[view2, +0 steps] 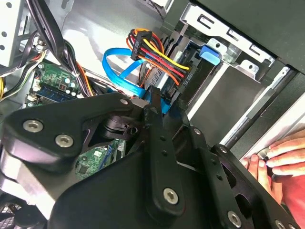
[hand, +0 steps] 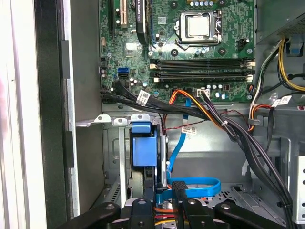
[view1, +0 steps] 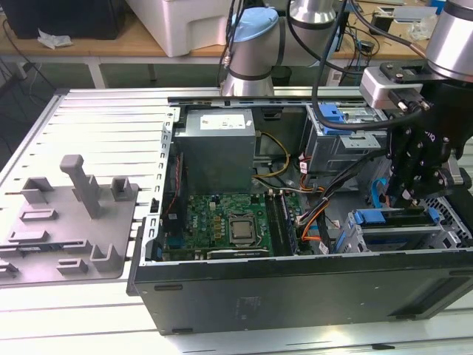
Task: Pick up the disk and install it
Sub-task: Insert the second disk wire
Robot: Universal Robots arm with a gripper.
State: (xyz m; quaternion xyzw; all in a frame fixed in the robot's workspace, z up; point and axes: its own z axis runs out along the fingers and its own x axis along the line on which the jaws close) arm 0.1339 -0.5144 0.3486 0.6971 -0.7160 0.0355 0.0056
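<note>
Scanning the exterior view from its left: grey fixture plate (view1: 70, 222) with upright pegs lying on the slatted table (view1: 111, 118), just beside the open computer case (view1: 295, 296). Inside the case: silver power supply (view1: 218, 144) at the far side, green motherboard (view1: 222, 222) nearer the camera with the processor (view1: 242, 229) bare in its socket, then a bundle of black, orange and yellow cables (view1: 310, 211) running toward the exterior view's right. Further right, metal drive cage (view1: 399, 237) with the disk (view1: 388, 217) sitting edge-up in its slot, blue carrier rail along the top. Hovering directly over that rail: gripper (view1: 411, 198), black, hanging from the arm (view1: 451, 37), very close to the disk; contact cannot be confirmed. Grip state: partly open, neither wide nor clamped. Seen in the first wrist view: blue end of the carrier in the cage slot ahead of the gripper (hand: 164, 210), with a thin blue cable (hand: 195, 186) looping just beside it. Seen in the second wrist view: a person's hands beyond the case, holding a small object
</note>
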